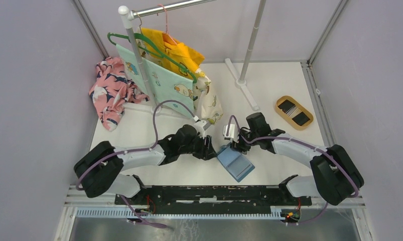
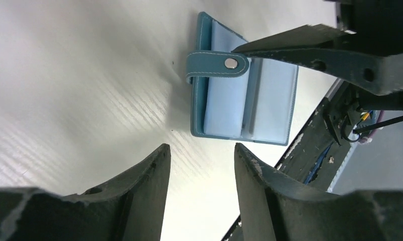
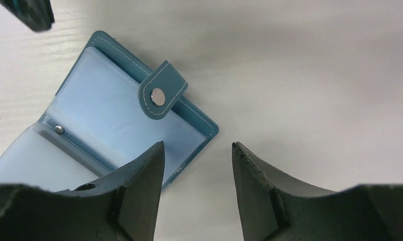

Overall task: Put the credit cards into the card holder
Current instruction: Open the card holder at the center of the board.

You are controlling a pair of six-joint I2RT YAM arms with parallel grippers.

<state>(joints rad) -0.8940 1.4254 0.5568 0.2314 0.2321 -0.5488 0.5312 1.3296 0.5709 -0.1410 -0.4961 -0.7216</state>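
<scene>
Holder (image 1: 235, 163) lies open on table (image 1: 284, 75), slots up, snap tab folded over one half, between the two grippers. Left gripper (image 2: 202, 165): jaws apart, empty, near holder's edge. Right gripper (image 3: 198, 160): jaws apart, empty, over holder's corner. Two dark cards (image 1: 288, 106) sit in tan tray (image 1: 277, 105), well apart, far right.

White table (image 1: 274, 83), lilac walls (image 1: 33, 75), metal garment rack (image 1: 175, 7)
</scene>
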